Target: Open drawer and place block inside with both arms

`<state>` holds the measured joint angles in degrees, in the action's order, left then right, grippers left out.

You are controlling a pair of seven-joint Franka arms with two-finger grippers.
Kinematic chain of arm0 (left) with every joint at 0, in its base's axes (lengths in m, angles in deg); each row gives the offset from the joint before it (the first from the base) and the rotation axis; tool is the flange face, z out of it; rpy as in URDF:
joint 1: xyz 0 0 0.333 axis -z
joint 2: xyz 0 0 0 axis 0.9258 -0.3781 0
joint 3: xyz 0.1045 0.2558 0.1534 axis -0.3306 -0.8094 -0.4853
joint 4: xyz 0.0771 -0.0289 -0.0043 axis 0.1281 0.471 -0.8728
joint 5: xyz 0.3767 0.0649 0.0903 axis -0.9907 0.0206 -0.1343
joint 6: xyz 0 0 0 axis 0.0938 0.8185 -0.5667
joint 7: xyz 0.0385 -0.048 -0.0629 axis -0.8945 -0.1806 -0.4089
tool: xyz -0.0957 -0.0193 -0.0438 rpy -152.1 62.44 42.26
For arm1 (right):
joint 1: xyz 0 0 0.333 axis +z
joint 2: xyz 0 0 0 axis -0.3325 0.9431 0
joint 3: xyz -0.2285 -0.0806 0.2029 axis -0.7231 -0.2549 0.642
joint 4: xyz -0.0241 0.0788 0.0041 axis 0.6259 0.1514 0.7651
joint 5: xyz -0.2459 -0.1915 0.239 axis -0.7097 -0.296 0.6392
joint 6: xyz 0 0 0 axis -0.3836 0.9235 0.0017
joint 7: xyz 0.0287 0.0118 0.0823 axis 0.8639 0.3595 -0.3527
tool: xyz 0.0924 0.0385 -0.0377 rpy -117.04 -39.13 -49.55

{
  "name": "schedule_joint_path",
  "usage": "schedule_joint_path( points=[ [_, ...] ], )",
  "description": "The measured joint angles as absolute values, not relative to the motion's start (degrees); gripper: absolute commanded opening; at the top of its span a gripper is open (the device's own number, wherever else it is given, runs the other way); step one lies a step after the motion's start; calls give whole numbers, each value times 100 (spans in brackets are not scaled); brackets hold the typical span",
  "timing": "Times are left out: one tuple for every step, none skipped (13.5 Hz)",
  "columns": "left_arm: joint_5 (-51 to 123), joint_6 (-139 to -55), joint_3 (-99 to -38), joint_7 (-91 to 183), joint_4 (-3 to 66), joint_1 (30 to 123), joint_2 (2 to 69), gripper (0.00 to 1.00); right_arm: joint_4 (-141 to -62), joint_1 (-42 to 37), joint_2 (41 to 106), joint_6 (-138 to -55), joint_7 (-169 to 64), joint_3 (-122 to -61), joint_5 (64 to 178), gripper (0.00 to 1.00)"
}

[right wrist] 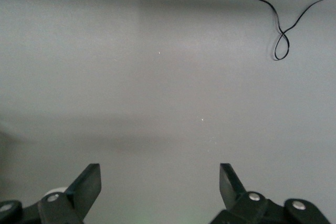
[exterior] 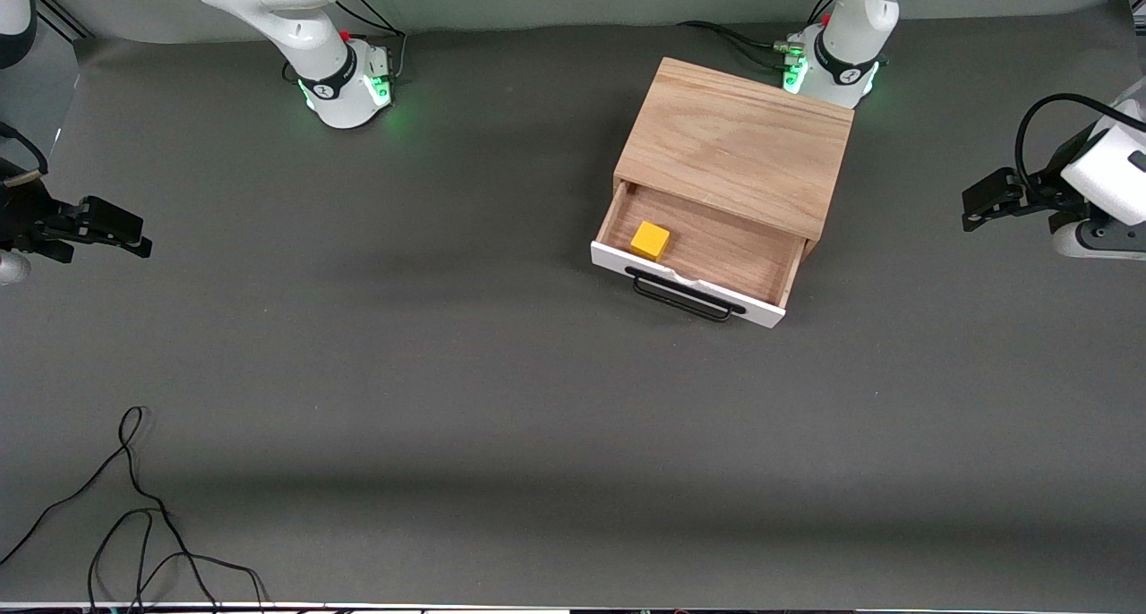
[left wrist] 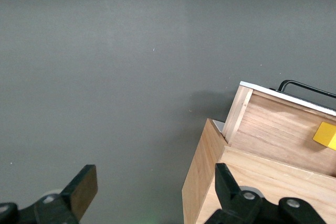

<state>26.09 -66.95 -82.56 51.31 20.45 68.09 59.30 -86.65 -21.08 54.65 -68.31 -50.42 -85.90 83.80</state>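
Yellow block, small, rigid and easily pinched across flat faces, sits in the open drawer; left gripper and right gripper wait aside, jaws wide and empty.

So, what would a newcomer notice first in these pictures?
The yellow block lies inside the open drawer of the oak cabinet, toward the left arm's end of the table. Both the left gripper and right gripper hang open at the table's ends.

Yellow block lies inside the pulled-open white-fronted drawer.
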Motion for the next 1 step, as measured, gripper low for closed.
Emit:
schedule_joint_path(
  points=[
    [2608, -6692, -8256, 5131, 2045, 6809, 5930, 100, -8647, -2107, 5472, -6828, -5042, -8590, 8380, 100]
  ],
)
